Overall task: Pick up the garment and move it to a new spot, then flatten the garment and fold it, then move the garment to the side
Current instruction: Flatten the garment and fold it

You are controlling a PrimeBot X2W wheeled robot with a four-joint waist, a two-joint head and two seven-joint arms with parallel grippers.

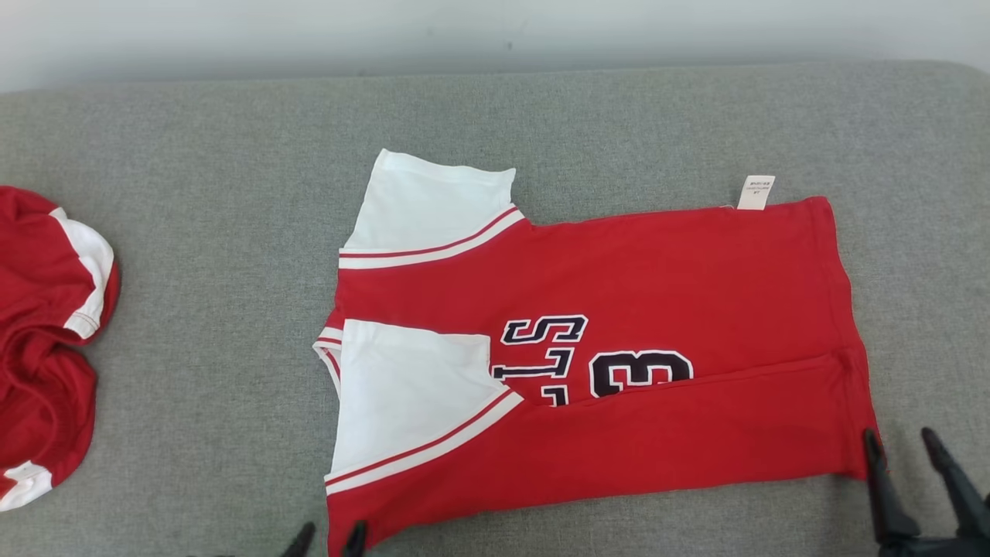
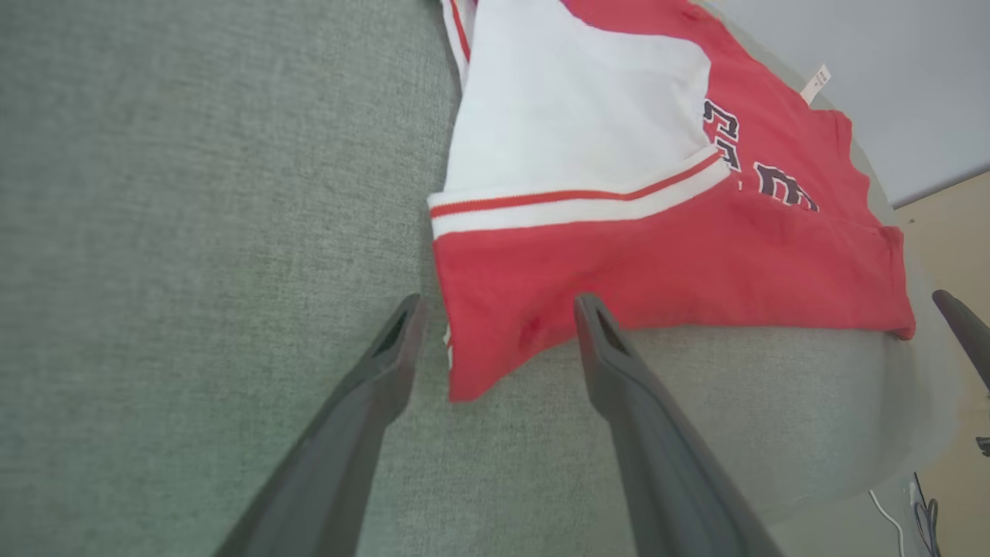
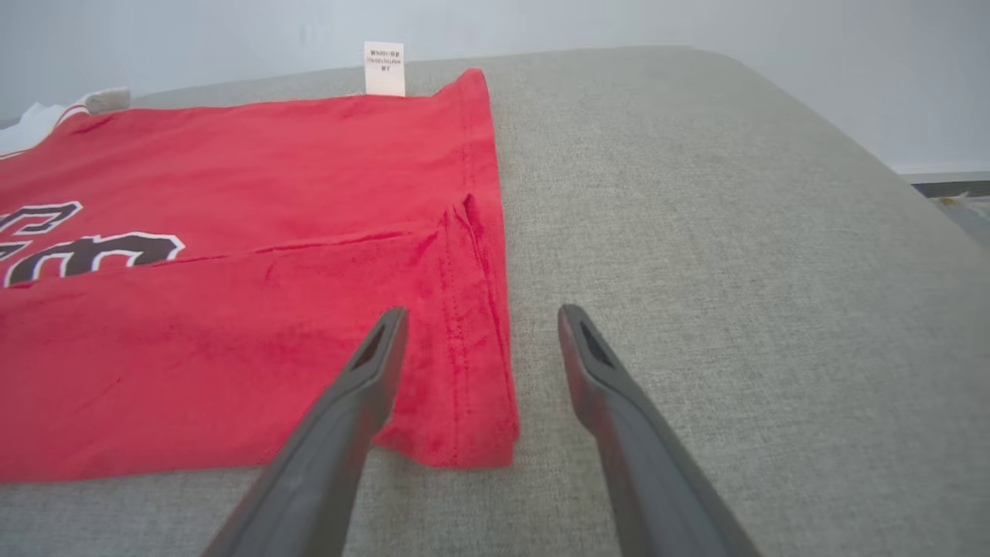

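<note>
Grey fabric-covered counter (image 1: 193,325). Red-and-white cotton jersey (image 1: 657,263), near edge folded over. Left pincer (image 1: 331,534), right pincer (image 1: 899,442): both wide, empty. Advised: take the far corners together and lay them level.

Crumpled red-and-white garment (image 1: 46,340): cut by left edge. White care label (image 1: 756,192): print unreadable. Red fabric jersey (image 1: 657,271): dark lettering (image 1: 541,361) partly under fold.

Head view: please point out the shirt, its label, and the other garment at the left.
shirt (image 1: 681,271): head view, plain red cloth above the numerals.
label (image 1: 756,192): head view, middle of the white tag.
other garment (image 1: 31,278): head view, red fold.
</note>
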